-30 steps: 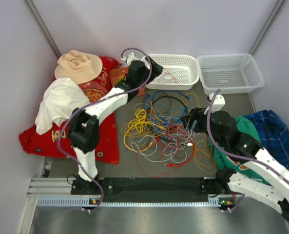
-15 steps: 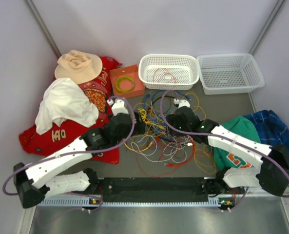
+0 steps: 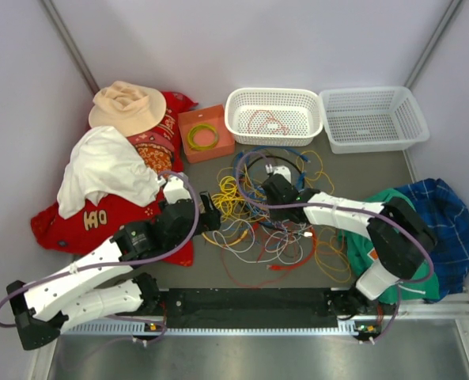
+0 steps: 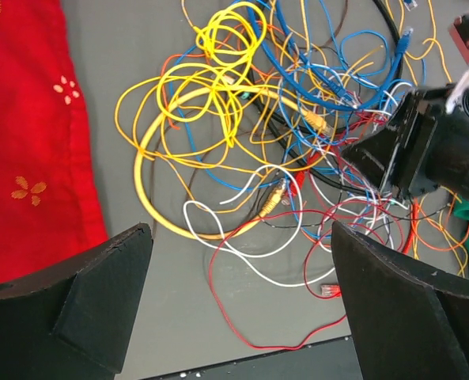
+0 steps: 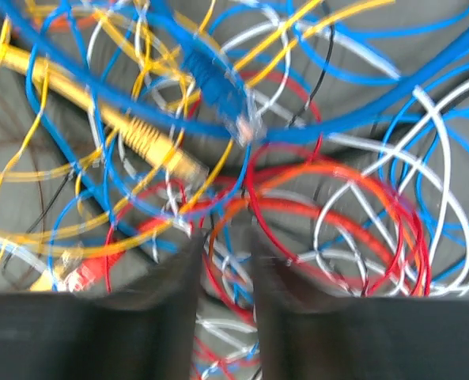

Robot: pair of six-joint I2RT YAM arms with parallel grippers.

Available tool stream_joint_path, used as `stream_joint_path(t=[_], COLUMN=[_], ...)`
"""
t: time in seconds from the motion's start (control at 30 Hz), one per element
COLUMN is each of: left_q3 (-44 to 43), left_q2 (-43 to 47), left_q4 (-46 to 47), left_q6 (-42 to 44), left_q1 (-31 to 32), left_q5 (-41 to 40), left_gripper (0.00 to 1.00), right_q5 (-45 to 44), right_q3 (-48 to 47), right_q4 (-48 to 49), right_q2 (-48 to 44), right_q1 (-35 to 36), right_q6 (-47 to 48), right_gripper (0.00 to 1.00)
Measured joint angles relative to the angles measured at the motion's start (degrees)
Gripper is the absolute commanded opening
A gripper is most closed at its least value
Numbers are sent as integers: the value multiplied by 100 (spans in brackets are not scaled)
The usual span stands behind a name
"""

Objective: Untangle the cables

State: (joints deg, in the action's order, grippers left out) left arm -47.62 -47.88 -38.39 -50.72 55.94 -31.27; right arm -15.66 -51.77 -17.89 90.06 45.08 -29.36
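The cables (image 3: pixel 258 210) lie as one knotted heap of yellow, blue, red, white and black wires mid-table. My left gripper (image 3: pixel 212 219) hovers at the heap's left edge. In the left wrist view it (image 4: pixel 238 261) stands wide open over bare table, with only a thin red and a thin white wire (image 4: pixel 242 317) looping below and a thick yellow cable (image 4: pixel 151 202) just beyond. My right gripper (image 3: pixel 264 190) is dug into the heap's middle. In the blurred right wrist view its jaws (image 5: pixel 222 241) leave a narrow gap, with red, white and blue wires (image 5: pixel 234 261) running through it.
Two white baskets (image 3: pixel 232 111) (image 3: pixel 329 119) stand at the back, the left one holding a red wire. An orange box (image 3: pixel 205 134) with a green-yellow coil sits left of them. Red cloth (image 3: pixel 151 134), a white garment (image 3: pixel 104 170) and hat (image 3: pixel 127 107) fill the left; green (image 3: pixel 361 245) and blue plaid (image 3: pixel 448 214) clothes the right.
The left arm swung from the back baskets down to the heap's left edge, still open. The right gripper pushed left into the heap and its jaws narrowed.
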Motion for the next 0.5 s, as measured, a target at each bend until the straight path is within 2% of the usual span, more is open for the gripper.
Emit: stream_joint_path(t=[0.03, 0.23, 0.37, 0.5], left_q3=[20, 50, 127, 260], left_q2=[31, 341, 553, 588], left_q4=[-17, -74, -7, 470], left_q6=[-9, -9, 63, 330], left_q1=[0, 0, 0, 0], left_q5=[-22, -208, -293, -289], left_gripper=[99, 99, 99, 99], right_q5=[-66, -448, -667, -664], right_q3=[-48, -96, -315, -1528], right_q4=[33, 17, -581, -863], right_q2=[81, -107, -1401, -2813], right_q1=[0, 44, 363, 938], right_q6=[2, -55, 74, 514], right_gripper=[0, 0, 0, 0])
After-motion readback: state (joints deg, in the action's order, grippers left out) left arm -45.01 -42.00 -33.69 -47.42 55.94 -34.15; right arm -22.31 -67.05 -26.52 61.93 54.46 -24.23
